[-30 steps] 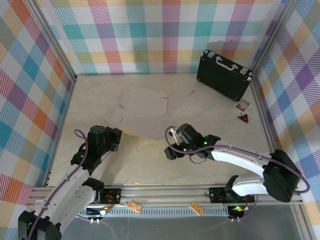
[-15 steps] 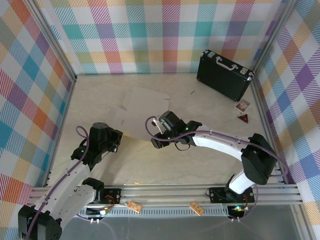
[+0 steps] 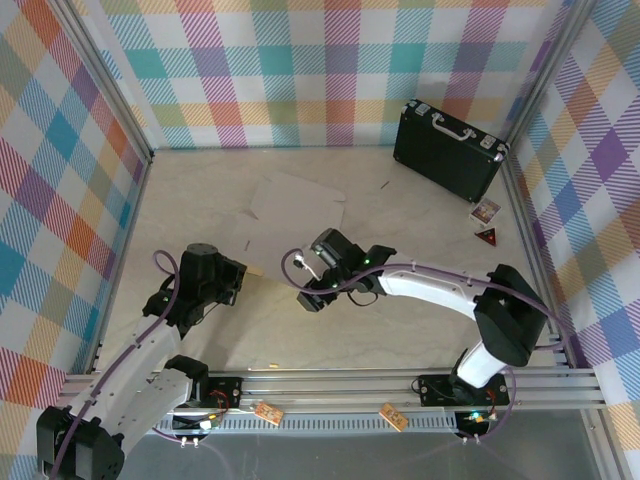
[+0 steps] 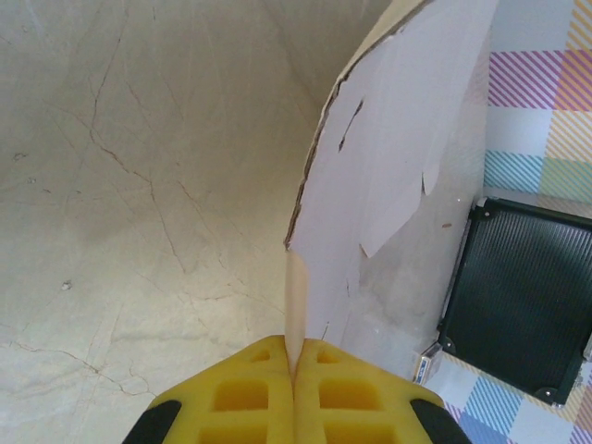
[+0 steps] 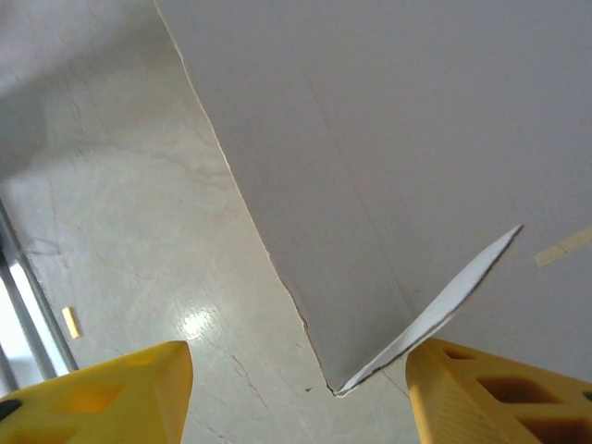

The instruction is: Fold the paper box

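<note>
The paper box [image 3: 297, 207] lies mostly flat on the table, white side up. Its near-left edge is lifted where my left gripper [image 3: 237, 273] pinches it. In the left wrist view the yellow fingers [image 4: 250, 393] are shut on the thin tan edge, and the box sheet [image 4: 398, 139] curves up and away to the right. My right gripper [image 3: 308, 284] hovers over the sheet's near corner. Its fingers [image 5: 102, 393] stand partly open, with the corner of the box [image 5: 388, 185] and a small raised flap [image 5: 444, 305] between them, untouched.
A black briefcase [image 3: 447, 150] stands at the back right, also seen as the briefcase [image 4: 527, 296] beyond the sheet. Two small cards [image 3: 485, 212] lie by the right wall. Checkered walls close in the table [image 3: 420, 240] on three sides.
My right arm has swung left and forward, bringing its open gripper over the sheet's near corner. The sheet has shifted slightly. The left gripper keeps its hold in place.
</note>
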Motion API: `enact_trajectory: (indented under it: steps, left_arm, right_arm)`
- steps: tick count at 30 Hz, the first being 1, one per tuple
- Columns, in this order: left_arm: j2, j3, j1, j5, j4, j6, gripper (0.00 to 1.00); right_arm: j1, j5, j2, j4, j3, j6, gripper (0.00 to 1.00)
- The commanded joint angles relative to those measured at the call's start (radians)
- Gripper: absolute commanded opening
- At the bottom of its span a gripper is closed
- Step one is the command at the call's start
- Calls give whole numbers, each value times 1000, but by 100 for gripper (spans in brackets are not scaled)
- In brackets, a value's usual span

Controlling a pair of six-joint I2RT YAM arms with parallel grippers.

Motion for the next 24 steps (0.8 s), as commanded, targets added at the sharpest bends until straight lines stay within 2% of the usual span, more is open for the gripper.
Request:
enact_trajectory:
  steps: [1,7,10,16,21,24]
  left_arm:
    - [3,44,-10,23,-22,-14,0]
    - [-10,48,-10,14,-42,-25,0]
    - [-7,55,-10,19,-48,-23,0]
    - [-10,50,-10,26,-50,-18,0]
    - [-14,48,-10,23,-56,-12,0]
    - [-8,55,-10,21,-70,-3,0]
  right_arm:
    - [43,80,41,-44,35,-80,63]
    - [102,297,93,-51,48,-118,60]
    - [112,371,106,-38,56,-120,52]
    - [114,385,89,-2,61,-126,36]
    - [115,380,99,-24,88,-131,18]
    - [118,376,103,-44,109,-165,15]
